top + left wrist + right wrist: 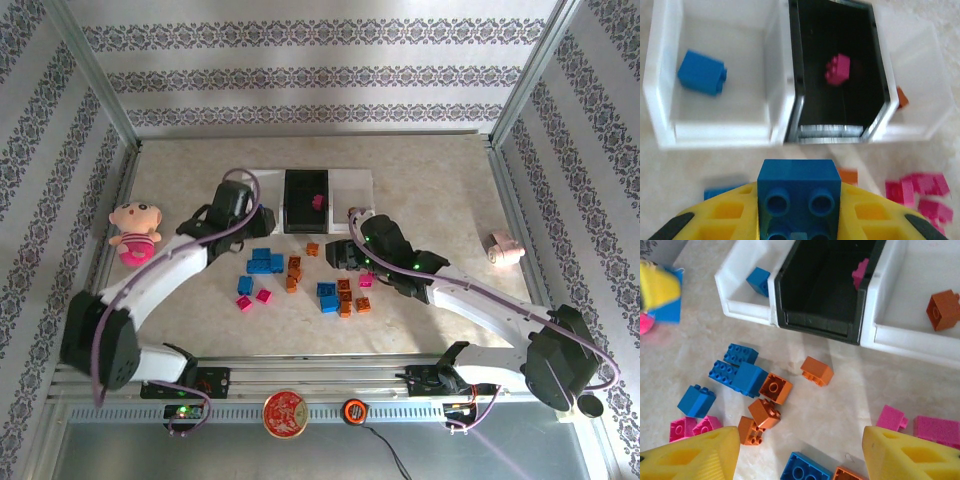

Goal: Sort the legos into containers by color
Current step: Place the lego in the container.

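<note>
Left pincer (258, 214) hung before the bins (355, 184) seen overhead, most bricks (265, 262) loose on the table (440, 180). Its wrist camera showed it clenched on a blue brick (799, 192), another blue brick (702, 72) and a pink brick (838, 69) already binned. Right pincer (800, 455), on its own camera, gaped wide and empty over unsorted bricks, an orange brick (943, 310) binned beyond.

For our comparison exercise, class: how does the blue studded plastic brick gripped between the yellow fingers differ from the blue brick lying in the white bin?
The binned blue brick lies loose inside the white bin; the gripped blue brick is clamped in the left gripper, outside it. The gripped brick shows four studs to the wrist camera; the binned one lies tipped, studs facing sideways. Both are blue studded blocks.
</note>
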You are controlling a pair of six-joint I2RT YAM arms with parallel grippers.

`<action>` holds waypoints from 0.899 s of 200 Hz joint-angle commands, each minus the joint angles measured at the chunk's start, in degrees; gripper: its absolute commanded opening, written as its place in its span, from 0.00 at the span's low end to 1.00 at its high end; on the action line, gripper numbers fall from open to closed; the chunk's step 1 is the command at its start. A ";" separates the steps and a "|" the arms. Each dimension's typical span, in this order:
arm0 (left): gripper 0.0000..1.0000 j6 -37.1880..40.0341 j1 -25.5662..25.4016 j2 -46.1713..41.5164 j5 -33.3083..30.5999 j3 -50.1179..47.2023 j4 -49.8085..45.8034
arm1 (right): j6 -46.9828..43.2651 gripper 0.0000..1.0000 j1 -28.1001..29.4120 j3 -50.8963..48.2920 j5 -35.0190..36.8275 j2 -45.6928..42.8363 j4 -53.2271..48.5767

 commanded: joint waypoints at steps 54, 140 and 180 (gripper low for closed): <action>0.19 2.78 6.28 23.28 -0.65 17.87 2.70 | 2.23 0.67 0.51 -3.97 0.65 -4.65 -2.40; 0.63 2.38 6.92 25.42 1.15 25.43 0.57 | 2.76 0.69 0.91 -6.57 0.35 -7.36 -4.27; 0.71 -0.21 6.38 11.47 5.56 16.12 6.56 | 0.88 0.69 4.69 -2.75 -1.23 -2.46 -3.61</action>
